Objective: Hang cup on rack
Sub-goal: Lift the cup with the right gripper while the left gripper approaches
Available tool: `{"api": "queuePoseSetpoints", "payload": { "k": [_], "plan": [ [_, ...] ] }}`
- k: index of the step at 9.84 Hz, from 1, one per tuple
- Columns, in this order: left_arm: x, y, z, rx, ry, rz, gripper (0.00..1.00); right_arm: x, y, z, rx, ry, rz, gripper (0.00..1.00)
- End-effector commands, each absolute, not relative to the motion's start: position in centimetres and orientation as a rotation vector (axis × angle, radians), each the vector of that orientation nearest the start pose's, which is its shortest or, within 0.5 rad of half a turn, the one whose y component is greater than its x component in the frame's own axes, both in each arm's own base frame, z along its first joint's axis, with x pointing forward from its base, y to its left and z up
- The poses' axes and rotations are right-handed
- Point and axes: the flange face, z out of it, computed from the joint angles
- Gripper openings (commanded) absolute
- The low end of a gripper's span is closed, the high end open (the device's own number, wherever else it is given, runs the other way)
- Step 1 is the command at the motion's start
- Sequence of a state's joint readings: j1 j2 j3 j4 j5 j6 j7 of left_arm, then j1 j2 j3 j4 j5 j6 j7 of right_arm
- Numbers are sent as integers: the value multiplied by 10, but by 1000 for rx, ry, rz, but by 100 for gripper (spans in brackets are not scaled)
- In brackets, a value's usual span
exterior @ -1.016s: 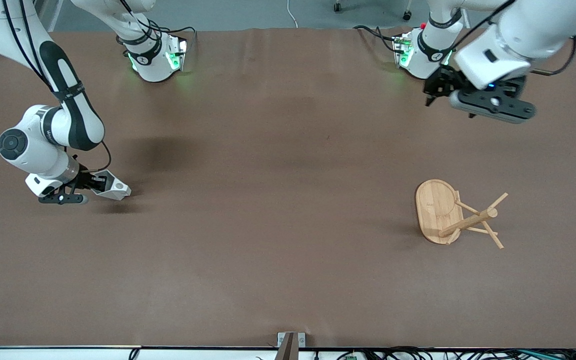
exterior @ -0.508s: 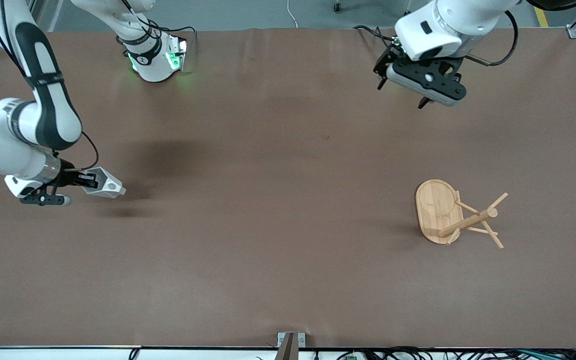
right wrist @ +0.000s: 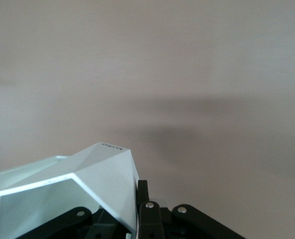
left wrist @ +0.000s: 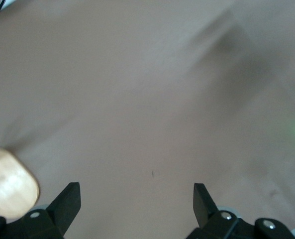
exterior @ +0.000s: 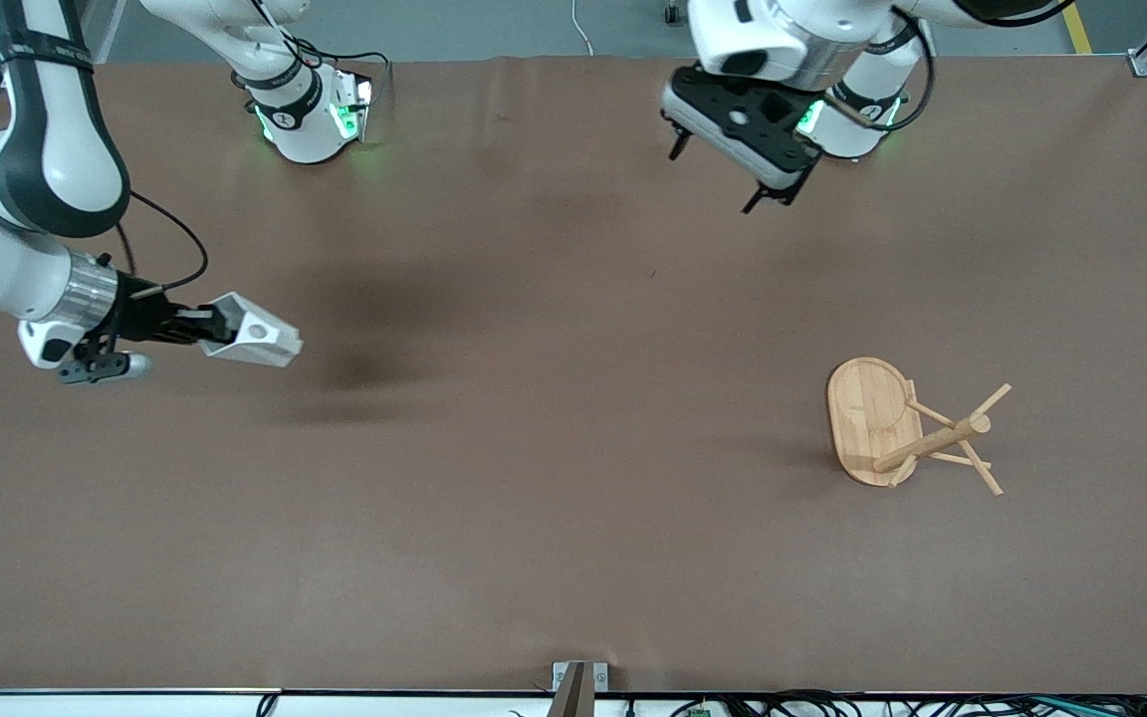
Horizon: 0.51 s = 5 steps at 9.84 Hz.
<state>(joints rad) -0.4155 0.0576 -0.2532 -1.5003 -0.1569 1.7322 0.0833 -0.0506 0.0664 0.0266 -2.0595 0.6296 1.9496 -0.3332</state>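
Note:
The white faceted cup [exterior: 253, 340] hangs above the table at the right arm's end, held sideways by its wall, and my right gripper [exterior: 203, 325] is shut on it. In the right wrist view the cup [right wrist: 70, 185] fills the space beside the right gripper [right wrist: 135, 209]. The bamboo rack [exterior: 894, 426] stands upright toward the left arm's end, with its oval base flat on the table and its pegs pointing outward. My left gripper [exterior: 720, 176] hovers open and empty over bare table near the left arm's base. The left wrist view shows the left gripper [left wrist: 136, 200] and a corner of the rack's base [left wrist: 10, 186].
The brown table mat [exterior: 554, 448] stretches between the cup and the rack. The two arm bases [exterior: 310, 115] stand along the edge farthest from the front camera. A small metal bracket [exterior: 579, 677] sits at the nearest table edge.
The right gripper has lifted the cup and carried it a little toward the table's middle. The left arm has swung its open gripper from its own end toward the middle.

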Motion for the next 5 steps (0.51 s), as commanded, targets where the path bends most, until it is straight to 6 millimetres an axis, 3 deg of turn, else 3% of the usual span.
{"api": "queuePoseSetpoints", "payload": {
  "k": [1,3,5],
  "plan": [
    [453,-399,621,-3077,1458,-150,100,530,66,394,-2340,-59,54,0],
    [459,-410,610,-3084,1666,-166,100,519,119,395,-2179,-106,75,0],
    [451,-436,598,-3047,1757,-204,100,503,167,393,-1993,-150,84,0]
  ]
}}
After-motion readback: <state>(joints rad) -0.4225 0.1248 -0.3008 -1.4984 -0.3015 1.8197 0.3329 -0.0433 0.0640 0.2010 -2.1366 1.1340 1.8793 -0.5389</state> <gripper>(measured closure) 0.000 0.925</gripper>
